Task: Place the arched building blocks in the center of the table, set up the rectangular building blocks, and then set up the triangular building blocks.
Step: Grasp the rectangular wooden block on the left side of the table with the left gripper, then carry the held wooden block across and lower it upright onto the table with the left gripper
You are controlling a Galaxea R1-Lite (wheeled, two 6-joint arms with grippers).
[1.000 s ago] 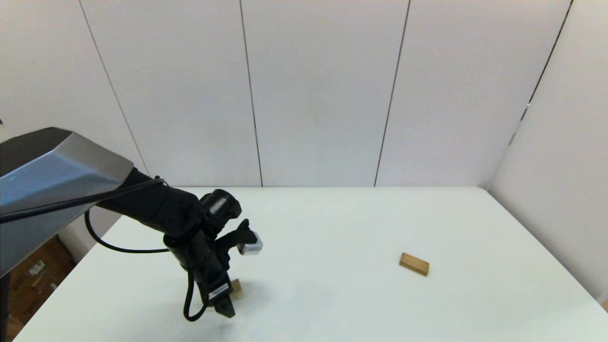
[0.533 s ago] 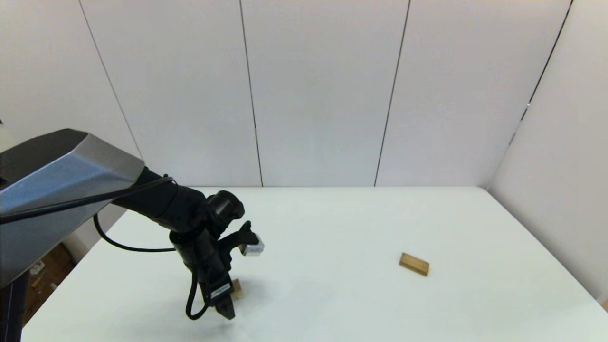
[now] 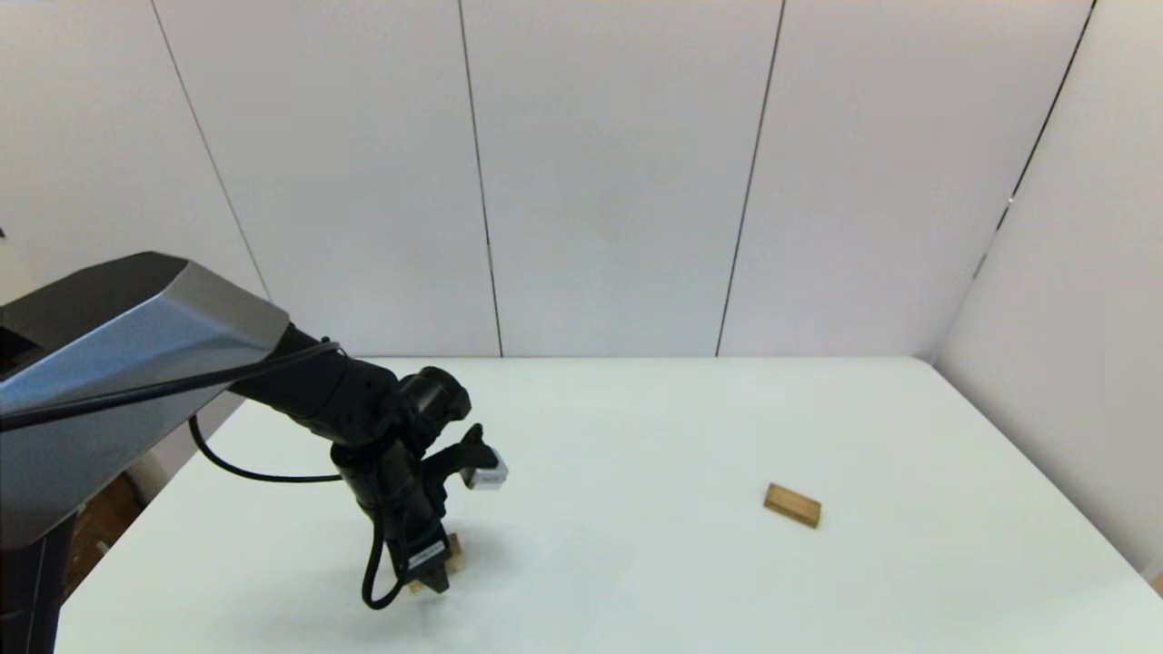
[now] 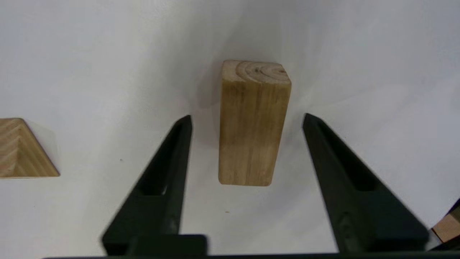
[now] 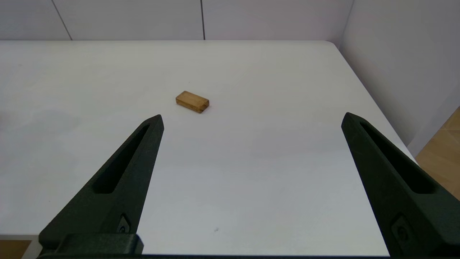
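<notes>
The arched block (image 4: 253,122) lies on the white table (image 3: 636,563), a chunky light-wood oblong whose cut-out does not show from here. My left gripper (image 4: 248,119) is open and straddles it, one black finger on each side, with neither touching it. In the head view this gripper (image 3: 429,579) points down at the near left of the table, with the block (image 3: 452,552) peeking out beside it. The triangular block (image 4: 21,149) lies close by on the table. The rectangular block (image 3: 792,505) lies flat at the right. My right gripper (image 5: 251,118) is open and empty, well short of that slab (image 5: 192,101).
White wall panels (image 3: 618,182) close off the table's far side and right side. The left arm and its cable (image 3: 273,472) hang over the table's left part. Wooden floor (image 5: 438,144) shows beyond the table's right edge.
My left gripper has begun to close, bringing its fingers closer around the arched block. The blocks have not moved.
</notes>
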